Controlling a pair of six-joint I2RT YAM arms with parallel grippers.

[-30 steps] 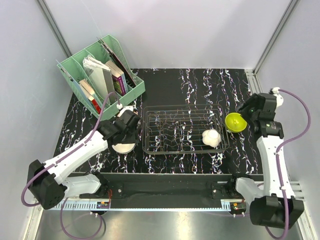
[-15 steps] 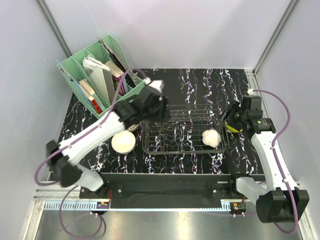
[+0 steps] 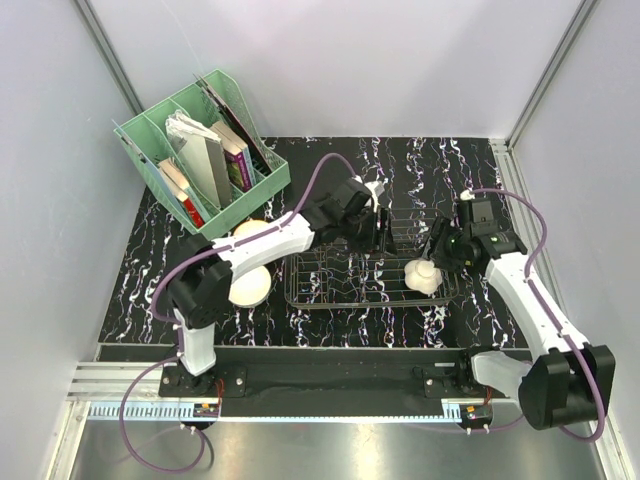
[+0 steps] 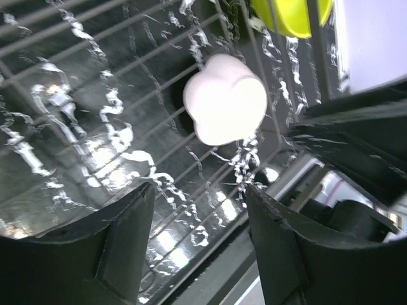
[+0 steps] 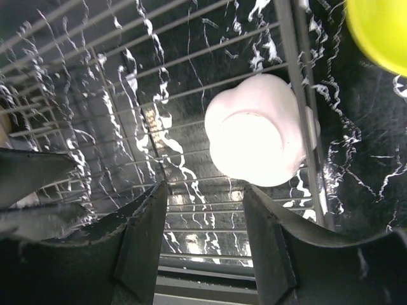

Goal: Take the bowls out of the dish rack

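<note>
a: reading left to right, what is shown?

b: a cream bowl [image 3: 247,285] rests on the desk left of the dish rack [image 3: 340,275]. the left fingers [image 3: 385,232] hang over the rack's middle, spread and empty. a white bowl [image 3: 424,275] lies base-up at the rack's right end. the right fingers [image 3: 440,250] hover just beside it, also spread and empty. a yellow-green bowl [image 5: 381,32] sits on the desk just outside the rack.

a: what are the likely faults?

b: both arms crowd one bowl and may collide. a finger may snag a wire and drag the rack. the smooth bowl may slip from a shallow pinch.
</note>
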